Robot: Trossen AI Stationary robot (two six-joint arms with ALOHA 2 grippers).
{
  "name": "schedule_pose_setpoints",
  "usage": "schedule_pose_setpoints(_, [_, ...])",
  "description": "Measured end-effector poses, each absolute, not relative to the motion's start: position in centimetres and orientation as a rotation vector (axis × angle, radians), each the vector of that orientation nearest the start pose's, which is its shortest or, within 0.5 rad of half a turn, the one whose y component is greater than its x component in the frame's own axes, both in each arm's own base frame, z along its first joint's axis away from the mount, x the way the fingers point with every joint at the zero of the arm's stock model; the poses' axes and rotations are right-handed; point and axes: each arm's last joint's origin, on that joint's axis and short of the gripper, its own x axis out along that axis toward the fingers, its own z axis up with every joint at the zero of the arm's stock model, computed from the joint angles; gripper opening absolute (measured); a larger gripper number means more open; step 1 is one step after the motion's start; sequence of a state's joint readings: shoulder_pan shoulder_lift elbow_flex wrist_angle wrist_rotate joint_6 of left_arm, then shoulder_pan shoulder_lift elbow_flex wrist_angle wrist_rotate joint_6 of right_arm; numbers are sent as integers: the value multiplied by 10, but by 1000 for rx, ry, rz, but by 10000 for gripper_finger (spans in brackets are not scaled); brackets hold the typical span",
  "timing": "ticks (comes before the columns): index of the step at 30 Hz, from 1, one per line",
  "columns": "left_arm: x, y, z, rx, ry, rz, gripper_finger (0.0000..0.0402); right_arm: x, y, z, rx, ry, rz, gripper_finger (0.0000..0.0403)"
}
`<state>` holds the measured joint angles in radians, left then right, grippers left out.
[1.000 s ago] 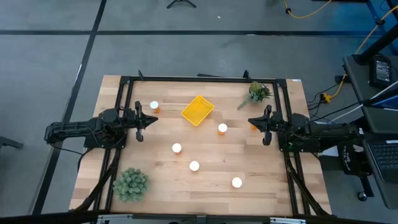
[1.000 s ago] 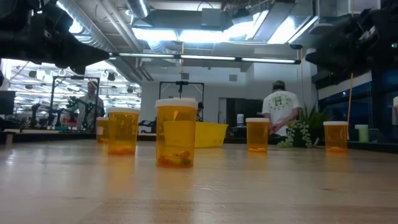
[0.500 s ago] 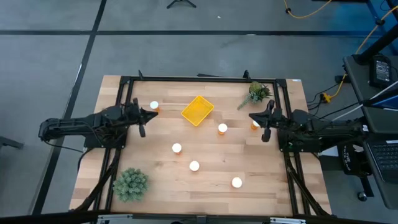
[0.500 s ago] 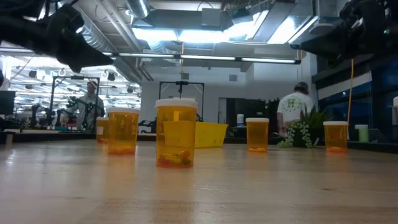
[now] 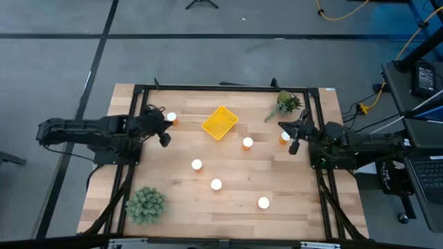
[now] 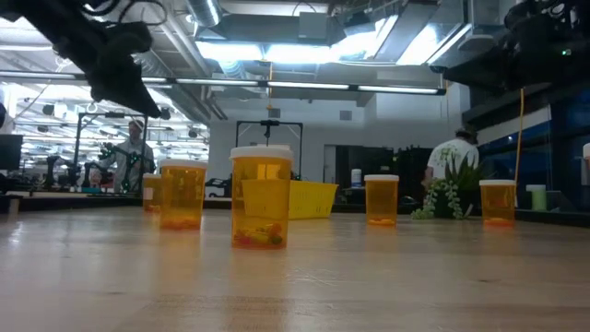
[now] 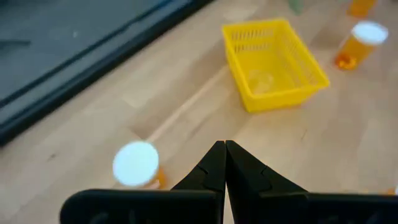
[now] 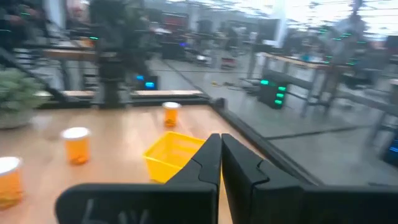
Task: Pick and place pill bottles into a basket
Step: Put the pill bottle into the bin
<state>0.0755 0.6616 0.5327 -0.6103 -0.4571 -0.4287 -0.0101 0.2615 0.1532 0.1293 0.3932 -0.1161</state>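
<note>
Left pincer [image 7: 224, 149] shut nr white-capped orange bottle [image 7: 135, 164], yellow mesh basket [image 7: 273, 62].

No legible text — no labels.

My fingers [image 7: 217, 163] are black. The pill bottles [image 6: 261, 197] are orange with white caps, the basket [image 5: 220, 122] bright yellow, the table [image 5: 228, 200] pale wood-grained.

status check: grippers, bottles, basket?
Left gripper shut, empty, beside far-left bottle. Right gripper shut, empty, near bottle. Six pill bottles all on table; basket empty. Nothing blocking.
</note>
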Motion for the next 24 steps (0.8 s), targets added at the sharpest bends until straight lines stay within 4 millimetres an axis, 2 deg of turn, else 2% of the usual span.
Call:
schedule_pose_setpoints(4, [150,17,234,-235,681,613,2,108,-15,207,-135,16,-509,17])
schedule_pose_setpoints(8, [165,8,237,-178,750,580,1,108,-15,207,-171,26,-529,17])
schedule_pose_setpoints(11, [164,2,232,-135,794,673,2,108,-15,207,-200,34,-528,17])
schedule_pose_setpoints(15, [154,-6,227,-187,775,823,1,108,-15,207,-207,36,-529,17])
schedule_pose_setpoints(20, [150,-13,225,-300,722,877,2,108,-15,207,-207,36,-528,17])
schedule_pose_setpoints(24, [154,-14,223,-294,658,954,14,108,-15,207,-208,36,-528,17])
